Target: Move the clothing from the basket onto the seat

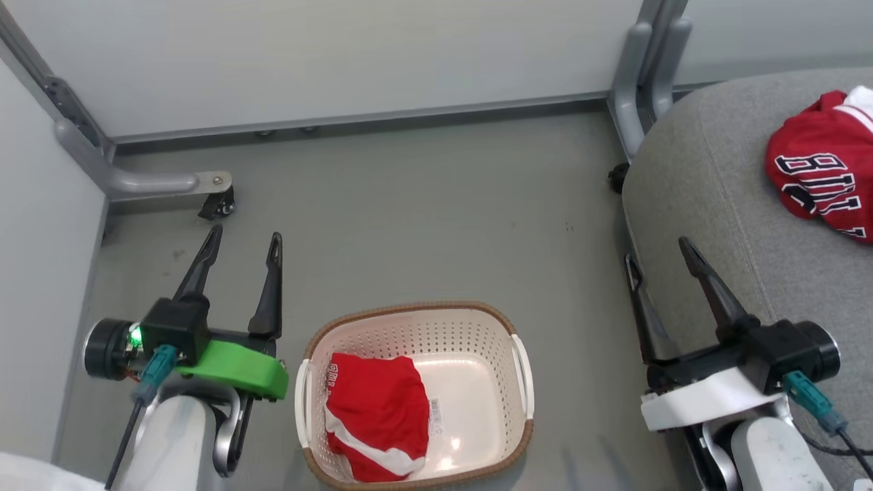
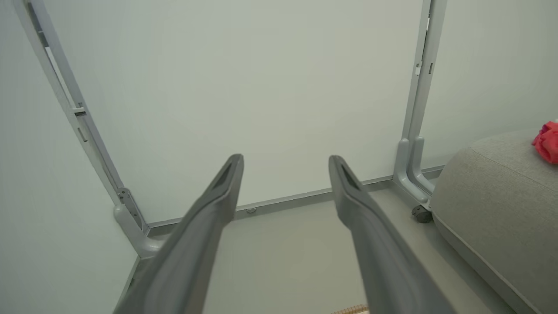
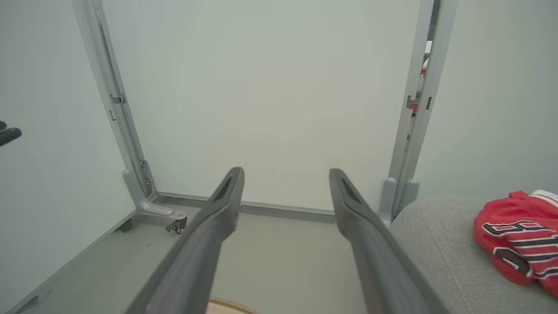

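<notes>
A red garment with white stripes (image 1: 378,416) lies in the left half of the cream basket (image 1: 477,327) on the floor, between my arms. A second red garment with dark lettering (image 1: 822,174) rests on the grey seat (image 1: 709,177) at the right; it is also in the right wrist view (image 3: 518,235), and its red edge (image 2: 547,141) is in the left wrist view. My left gripper (image 1: 245,235) is open and empty, left of the basket. My right gripper (image 1: 658,249) is open and empty beside the seat's left edge. Each wrist view shows spread fingers (image 2: 285,159) (image 3: 285,172).
Pale partition panels stand behind and at the left, on grey feet with castors (image 1: 218,201). A grey post foot (image 1: 638,102) stands by the seat's far corner. Bare grey floor (image 1: 423,211) stretches beyond the basket. The basket rim (image 3: 229,305) peeks into the right wrist view.
</notes>
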{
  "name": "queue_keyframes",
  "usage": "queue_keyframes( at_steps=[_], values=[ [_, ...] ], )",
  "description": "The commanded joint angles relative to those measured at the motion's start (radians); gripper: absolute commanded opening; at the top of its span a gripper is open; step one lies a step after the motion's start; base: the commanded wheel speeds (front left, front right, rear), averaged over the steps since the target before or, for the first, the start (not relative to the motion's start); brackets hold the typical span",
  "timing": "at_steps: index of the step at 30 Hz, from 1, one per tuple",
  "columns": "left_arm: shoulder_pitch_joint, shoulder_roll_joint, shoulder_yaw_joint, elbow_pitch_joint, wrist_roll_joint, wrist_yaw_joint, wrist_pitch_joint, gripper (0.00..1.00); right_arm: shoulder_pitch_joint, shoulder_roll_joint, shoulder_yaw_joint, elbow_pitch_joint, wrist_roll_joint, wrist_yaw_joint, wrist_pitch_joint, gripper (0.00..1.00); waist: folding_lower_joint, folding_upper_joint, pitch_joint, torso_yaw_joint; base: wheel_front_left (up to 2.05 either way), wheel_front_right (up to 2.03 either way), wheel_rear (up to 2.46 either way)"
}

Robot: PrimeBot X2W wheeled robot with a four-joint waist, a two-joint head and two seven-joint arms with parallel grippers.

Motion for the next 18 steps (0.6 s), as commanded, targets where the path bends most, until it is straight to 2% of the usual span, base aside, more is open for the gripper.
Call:
queue_keyframes(
  at_steps=[1,10,18],
  values=[
    [-0.042,0.015,-0.020,0.026,0.001,-0.005,0.001,1.00,-0.029,-0.003,0.000,-0.011,-0.009,-0.001,-0.003,1.00,0.0000,0.0077,0.086,-0.062,0.00,0.00,0.00],
    [-0.223,0.065,-0.176,0.189,-0.022,-0.007,0.001,1.00,-0.170,-0.003,0.015,-0.054,-0.018,-0.001,-0.003,1.00,0.0000,0.0077,0.269,-0.155,0.00,0.00,0.00],
    [-0.345,0.109,-0.303,0.353,-0.050,-0.008,0.001,1.00,-0.257,-0.002,0.030,-0.086,-0.026,-0.001,-0.003,1.00,0.0000,0.0077,0.409,-0.207,0.00,0.00,0.00]
  ],
)
